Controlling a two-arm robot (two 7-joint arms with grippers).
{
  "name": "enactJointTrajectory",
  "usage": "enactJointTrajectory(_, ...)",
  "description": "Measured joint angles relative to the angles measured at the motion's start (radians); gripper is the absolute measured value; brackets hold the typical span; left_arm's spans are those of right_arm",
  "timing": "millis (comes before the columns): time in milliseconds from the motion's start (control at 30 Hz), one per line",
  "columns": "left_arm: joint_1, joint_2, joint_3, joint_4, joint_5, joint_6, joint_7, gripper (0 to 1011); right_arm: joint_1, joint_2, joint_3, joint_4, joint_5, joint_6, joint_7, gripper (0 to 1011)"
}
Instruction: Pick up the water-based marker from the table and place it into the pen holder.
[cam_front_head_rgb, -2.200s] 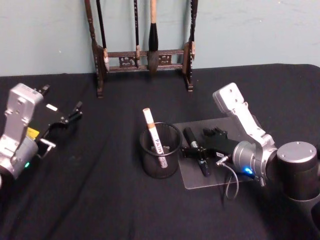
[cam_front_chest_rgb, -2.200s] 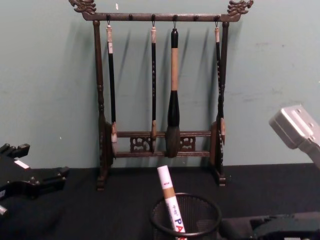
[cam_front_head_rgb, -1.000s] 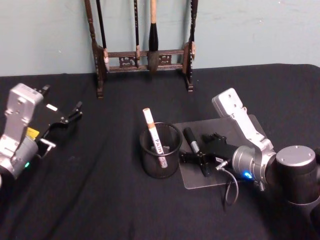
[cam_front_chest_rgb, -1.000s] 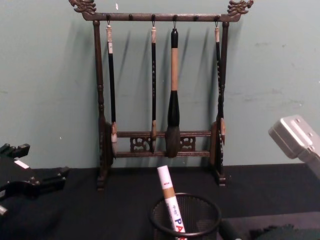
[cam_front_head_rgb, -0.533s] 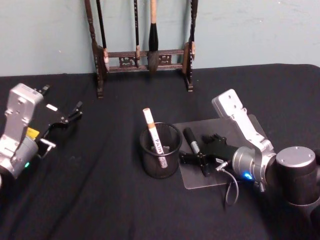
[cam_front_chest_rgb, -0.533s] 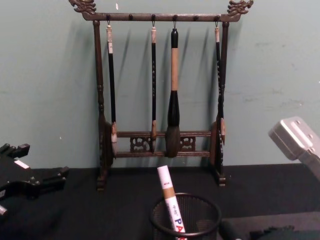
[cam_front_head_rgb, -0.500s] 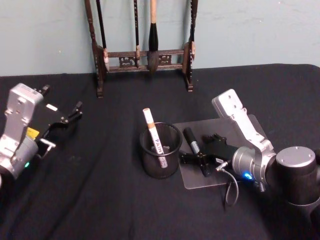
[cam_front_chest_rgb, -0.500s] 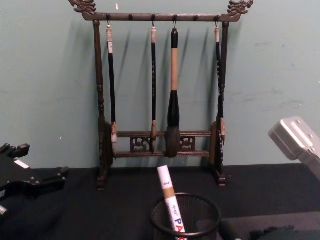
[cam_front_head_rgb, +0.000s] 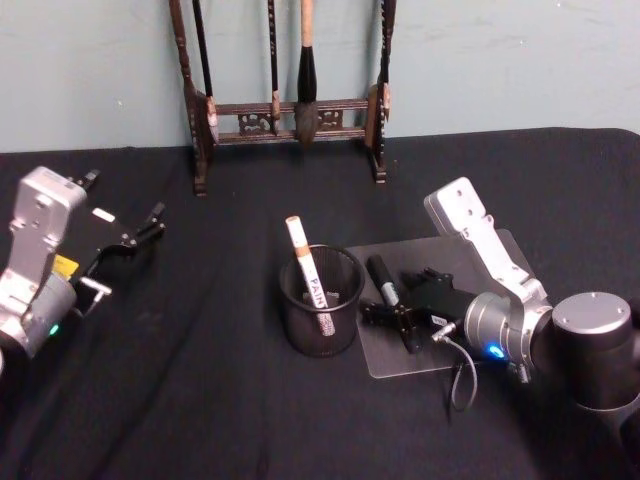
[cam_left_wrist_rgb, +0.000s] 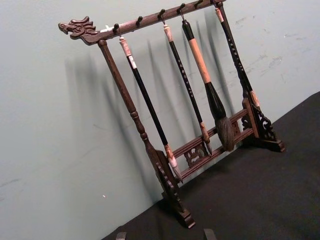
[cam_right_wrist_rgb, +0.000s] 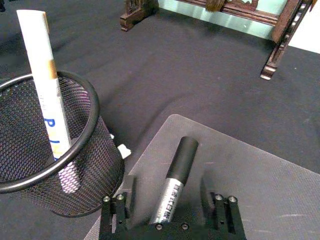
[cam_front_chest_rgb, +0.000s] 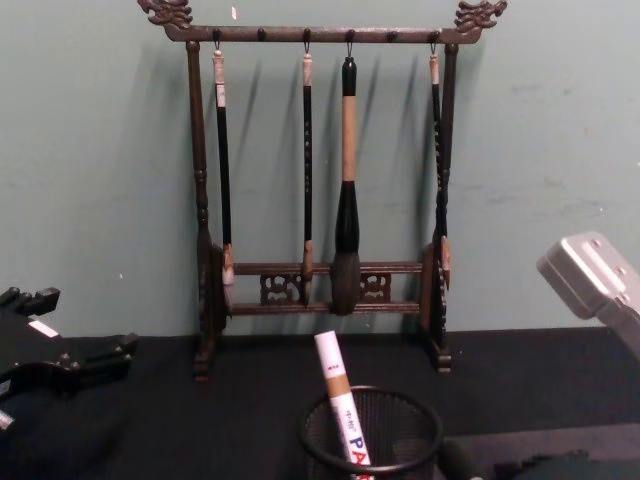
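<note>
The water-based marker (cam_front_head_rgb: 384, 282), black-capped with a silver barrel, lies on a grey mat (cam_front_head_rgb: 478, 252) on the table (cam_front_head_rgb: 200, 400), just right of the pen holder (cam_front_head_rgb: 320, 302). My right gripper (cam_front_head_rgb: 396, 296) is down at the mat and open. In the right wrist view the marker (cam_right_wrist_rgb: 175, 175) lies between the two fingers (cam_right_wrist_rgb: 129, 186) of the right gripper (cam_right_wrist_rgb: 167, 189), apart from both. The pen holder (cam_right_wrist_rgb: 45, 150) has a white paint marker (cam_right_wrist_rgb: 47, 95) leaning in it. My left gripper (cam_front_head_rgb: 140, 232) rests open at the far left.
A tall wooden brush rack (cam_front_head_rgb: 290, 110) with several hanging brushes stands at the back against the wall, well behind the holder. In the chest view it (cam_front_chest_rgb: 320, 200) rises behind the holder (cam_front_chest_rgb: 372, 438). Bare black cloth lies between the holder and the left arm.
Over the last two seconds my right arm came down lower and a little nearer, bringing its open fingers to either side of the marker. In the last half second almost nothing moved.
</note>
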Motion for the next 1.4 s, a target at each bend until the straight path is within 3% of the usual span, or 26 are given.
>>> enactJointTrajectory(733,0.0,0.0,0.0,0.0,0.0,0.0,0.0,1001,0.0,0.0,0.0,0.0,0.001,0.0,0.0,204)
enactJointTrajectory(1067,0.0,0.0,0.0,0.0,0.0,0.0,0.0,1001,0.0,0.0,0.001,0.0,0.004,-0.002,0.001,195)
enactJointTrajectory(1267,0.0,0.0,0.0,0.0,0.0,0.0,0.0,1001,-0.016,-0.004,0.027,-0.011,0.045,-0.071,0.02,195)
enactJointTrajectory(1400,0.0,0.0,0.0,0.0,0.0,0.0,0.0,1001,-0.027,-0.002,0.046,-0.024,0.072,-0.158,0.029,195)
